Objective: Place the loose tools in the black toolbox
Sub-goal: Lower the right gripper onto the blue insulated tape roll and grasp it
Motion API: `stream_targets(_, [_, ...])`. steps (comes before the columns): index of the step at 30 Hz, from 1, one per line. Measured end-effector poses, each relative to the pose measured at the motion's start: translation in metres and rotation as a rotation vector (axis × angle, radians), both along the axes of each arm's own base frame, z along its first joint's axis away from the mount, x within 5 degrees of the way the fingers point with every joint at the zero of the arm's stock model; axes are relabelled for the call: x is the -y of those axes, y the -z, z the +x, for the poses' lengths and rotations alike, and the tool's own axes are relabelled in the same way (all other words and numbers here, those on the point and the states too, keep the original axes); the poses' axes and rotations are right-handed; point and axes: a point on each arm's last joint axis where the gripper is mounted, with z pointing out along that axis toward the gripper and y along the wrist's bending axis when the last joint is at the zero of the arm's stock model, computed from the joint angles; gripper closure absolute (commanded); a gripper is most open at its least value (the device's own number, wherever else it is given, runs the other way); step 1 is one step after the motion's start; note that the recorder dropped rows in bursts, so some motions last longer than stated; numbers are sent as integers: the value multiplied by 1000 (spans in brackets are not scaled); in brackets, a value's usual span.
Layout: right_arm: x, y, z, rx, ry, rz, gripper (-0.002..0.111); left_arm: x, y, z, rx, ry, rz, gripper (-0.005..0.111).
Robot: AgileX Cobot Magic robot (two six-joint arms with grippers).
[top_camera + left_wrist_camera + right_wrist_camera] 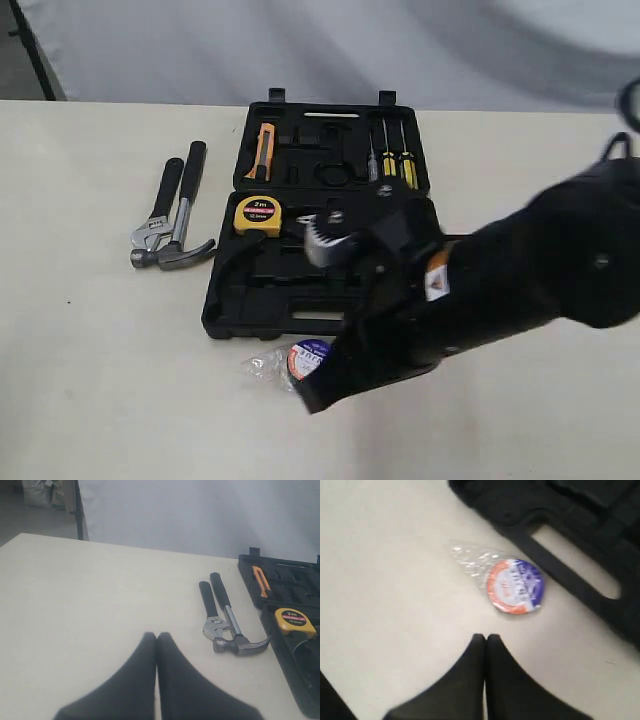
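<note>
Barely begun: none of the three loose tools has reached the black toolbox (225, 300), which lies open on the pale, smooth bench (90, 380), its two moulded plastic halves full of tool-shaped hollows. A steel claw hammer (187, 205) and an adjustable wrench (164, 195), both with matte black grips and bright metal heads, lie side by side on the bench to the left of the case. The tape roll (515, 586), a flat disc with an orange-and-blue label in crinkled clear wrap, rests on the bench just beside the case's slot-handle edge. The right fingers (465, 680), smooth, black and tapered, are pressed together with nothing between them, poised near the roll but apart from it. The left fingers (135, 680) are likewise closed and empty, well apart from hammer and wrench. All three items look left to stow.
</note>
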Motion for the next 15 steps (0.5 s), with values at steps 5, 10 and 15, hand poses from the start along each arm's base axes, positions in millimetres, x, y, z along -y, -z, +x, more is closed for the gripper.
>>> stream_targets(5, [-63, 31, 30, -168, -21, -135, 33, 0, 0, 0, 0, 0, 0, 105])
stream_targets(10, [-87, 58, 57, -279, 184, -216, 28, 0, 0, 0, 0, 0, 0, 105])
stream_targets(15, [-78, 57, 67, -252, 449, -270, 28, 0, 0, 0, 0, 0, 0, 105])
